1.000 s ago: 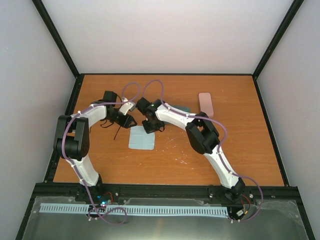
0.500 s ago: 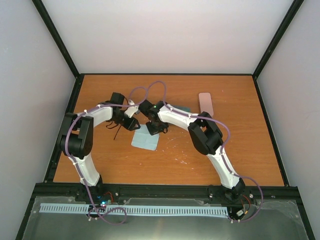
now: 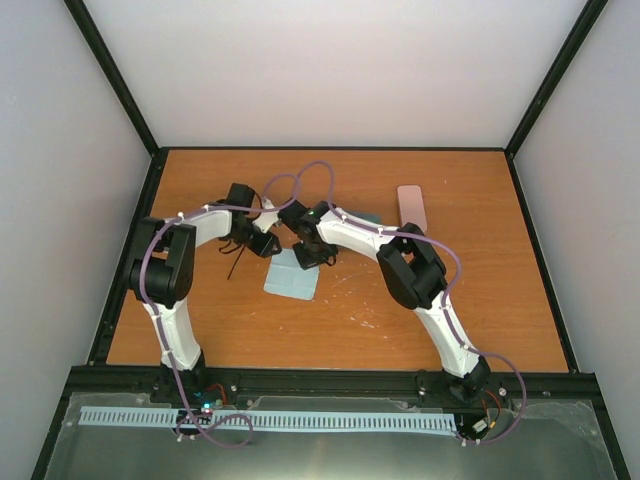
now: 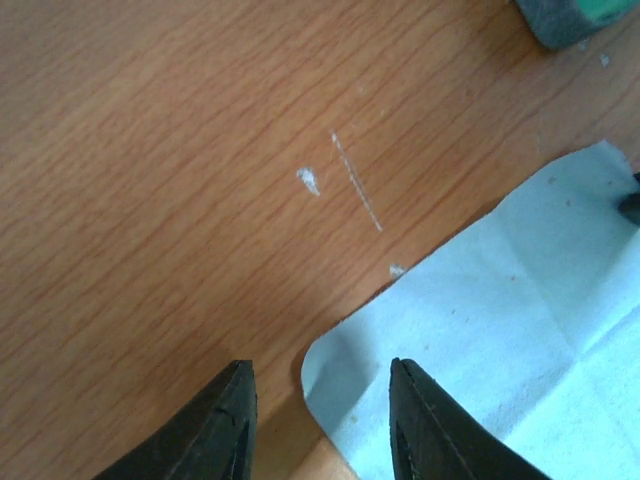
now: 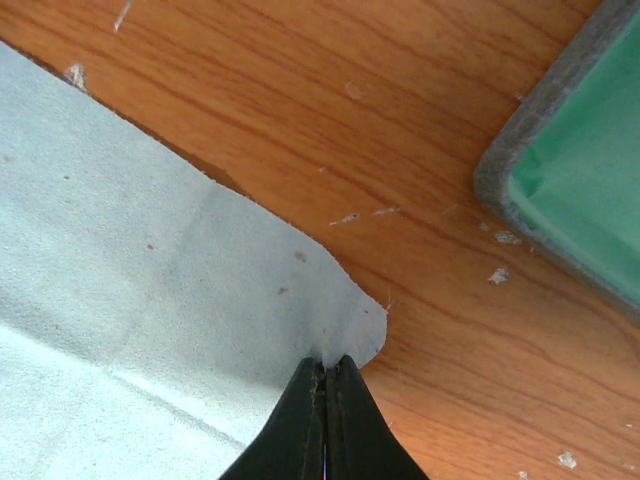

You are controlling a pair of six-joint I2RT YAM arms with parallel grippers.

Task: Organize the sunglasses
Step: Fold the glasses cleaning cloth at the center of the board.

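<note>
The black sunglasses [image 3: 230,258] lie on the table just left of my left gripper [image 3: 267,246]; only a thin arm and part of the frame show past the arm. In the left wrist view the left gripper [image 4: 320,405] is open, its fingertips straddling a corner of the light-blue cloth [image 4: 500,330] without touching it. My right gripper [image 5: 325,368] is shut on another corner of the same cloth [image 5: 130,250] and lifts that corner slightly. In the top view the right gripper [image 3: 312,257] is at the cloth's [image 3: 290,280] far edge.
A pink case [image 3: 411,208] lies at the back right. An open grey case with green lining [image 5: 575,190] sits close beside the right gripper, and its corner [image 4: 560,15] shows in the left wrist view. The table's black frame [image 3: 150,200] borders the left side.
The left gripper has moved right to the cloth's corner. The right gripper, still pinching the cloth, has shifted it slightly right and turned it.
</note>
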